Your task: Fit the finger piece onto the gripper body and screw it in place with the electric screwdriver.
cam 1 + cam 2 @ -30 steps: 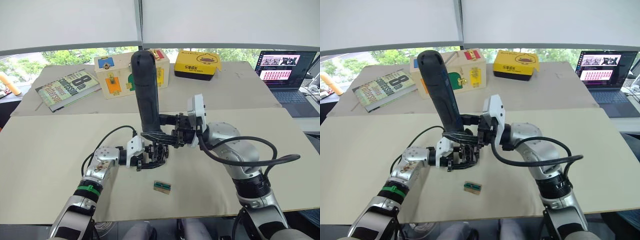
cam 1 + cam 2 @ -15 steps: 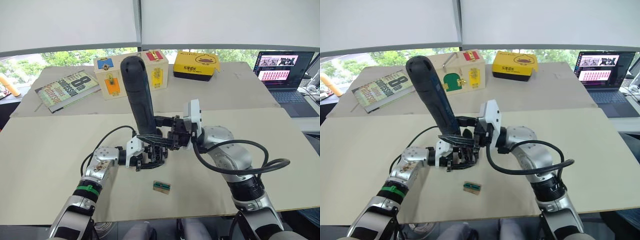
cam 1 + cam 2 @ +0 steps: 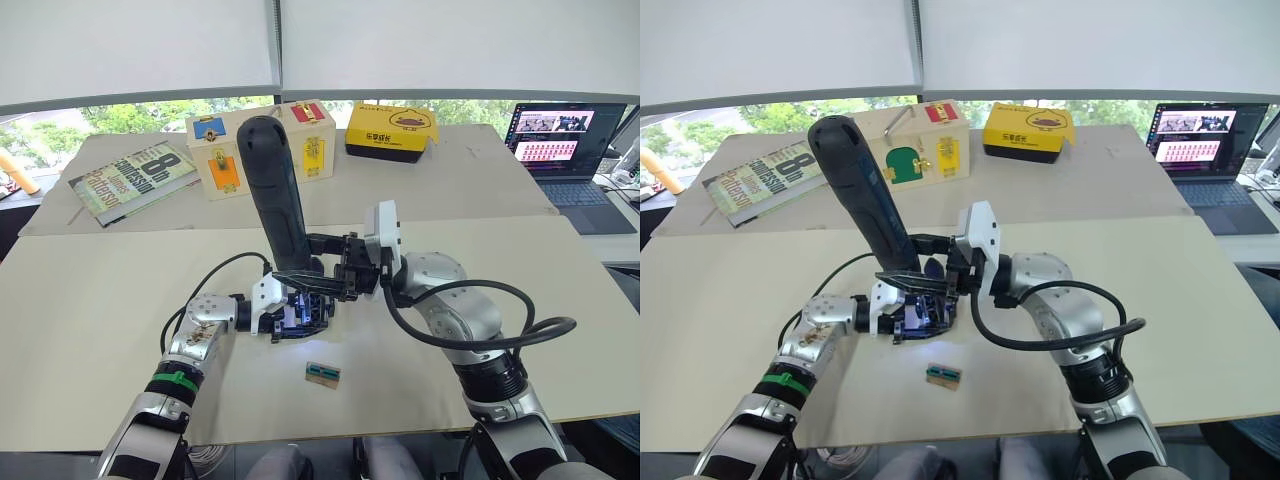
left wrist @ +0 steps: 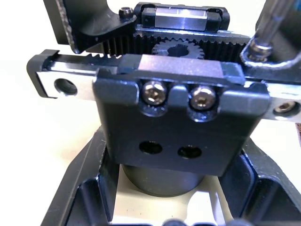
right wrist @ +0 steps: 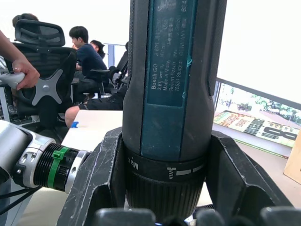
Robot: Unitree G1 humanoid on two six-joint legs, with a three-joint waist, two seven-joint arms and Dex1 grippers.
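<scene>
While the gripper body [image 4: 181, 120] is clamped between the fingers of the left claw [image 3: 296, 318] just above the tabletop [image 3: 90, 300], it is lit white by the tip of the electric screwdriver [image 3: 277, 195]. The screwdriver is held nearly upright, slightly tilted, with the fingers of the right claw [image 3: 322, 268] closed around its lower end. Its metal bit [image 4: 268, 28] is seen touching the body's upper edge. A small green-and-tan rectangle [image 3: 323, 373] lies near, in front. A book [image 3: 135, 177] and boxes [image 3: 262, 145] are placed well behind.
</scene>
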